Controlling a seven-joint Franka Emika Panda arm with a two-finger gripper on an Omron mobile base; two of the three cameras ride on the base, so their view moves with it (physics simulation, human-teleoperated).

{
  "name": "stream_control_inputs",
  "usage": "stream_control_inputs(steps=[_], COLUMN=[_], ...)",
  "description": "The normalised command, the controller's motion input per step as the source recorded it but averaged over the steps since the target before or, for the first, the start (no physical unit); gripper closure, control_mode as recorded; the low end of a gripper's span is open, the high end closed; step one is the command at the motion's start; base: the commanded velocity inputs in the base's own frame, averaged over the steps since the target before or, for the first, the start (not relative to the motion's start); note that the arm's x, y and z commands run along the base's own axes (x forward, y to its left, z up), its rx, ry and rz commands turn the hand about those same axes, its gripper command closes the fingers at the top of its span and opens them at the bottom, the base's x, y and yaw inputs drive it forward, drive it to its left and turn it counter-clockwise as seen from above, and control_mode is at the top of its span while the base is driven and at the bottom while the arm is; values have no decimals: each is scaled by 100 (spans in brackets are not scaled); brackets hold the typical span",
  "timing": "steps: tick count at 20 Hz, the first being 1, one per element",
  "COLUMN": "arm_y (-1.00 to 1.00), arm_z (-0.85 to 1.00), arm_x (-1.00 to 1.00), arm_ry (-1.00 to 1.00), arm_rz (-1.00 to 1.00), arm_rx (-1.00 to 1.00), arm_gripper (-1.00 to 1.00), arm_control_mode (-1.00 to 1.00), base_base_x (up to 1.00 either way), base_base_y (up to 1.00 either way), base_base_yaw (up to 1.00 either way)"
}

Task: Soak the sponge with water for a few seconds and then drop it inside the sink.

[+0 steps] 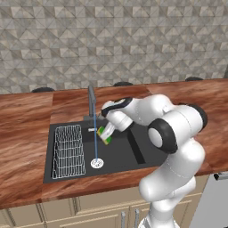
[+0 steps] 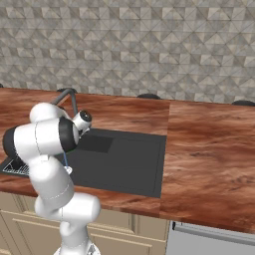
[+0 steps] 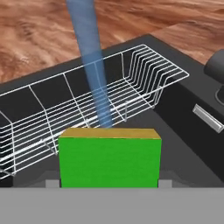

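Green sponge [image 3: 109, 162] sits closest to the hand camera, yellow layer showing along its far top edge, held between the two fingertips of the gripper [image 3: 109, 183]; only the grey tops of the fingers [image 3: 51, 183] show at either side, pressed against the block. From the left base view the sponge [image 1: 105, 133] hangs above the basin, just right of the water [image 1: 95, 138], tilted; whether the stream touches it I cannot tell. In the hand view the water [image 3: 94, 74] drops as a pale blue band behind the sponge and disappears past its top edge.

Surface: reddish-brown wood-grain counter [image 1: 26, 133] running the width of the room, pale cabinet fronts [image 1: 67, 211] below, grey patterned tile wall [image 1: 111, 40] behind. Matte black sink [image 1: 120, 156] recessed in the counter, round silver drain [image 1: 97, 163] where the stream lands.

Hard to read: in the right base view the robot's own arm covers the gripper and sponge and most of the basin's left end; the sink [image 2: 129, 159] shows mainly its flat right portion.

Around: white wire rack [image 1: 69, 151] stands in the left part of the basin, left of the stream. Dark faucet [image 1: 92, 100] rises behind the sink.
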Motion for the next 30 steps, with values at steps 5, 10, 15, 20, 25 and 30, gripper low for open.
stream_control_inputs(steps=[5, 10, 15, 20, 25, 30], arm_y=[-21, -36, -40, -22, -5, 0], arm_z=[0, 0, 0, 0, 0, -4], arm_x=[-11, -6, 0, 0, 0, 0], arm_ry=[3, 8, 14, 15, 11, 9], arm_rz=[-6, -10, -15, -17, -14, -10], arm_rx=[-1, -5, -8, -9, -7, -1], arm_gripper=[100, 100, 100, 100, 100, 100], arm_control_mode=[-100, -100, -100, -100, -100, -100], base_base_x=[0, 0, 0, 0, 0, 0], base_base_y=[0, 0, 0, 0, 0, 0], base_base_yaw=[0, 0, 0, 0, 0, 0])
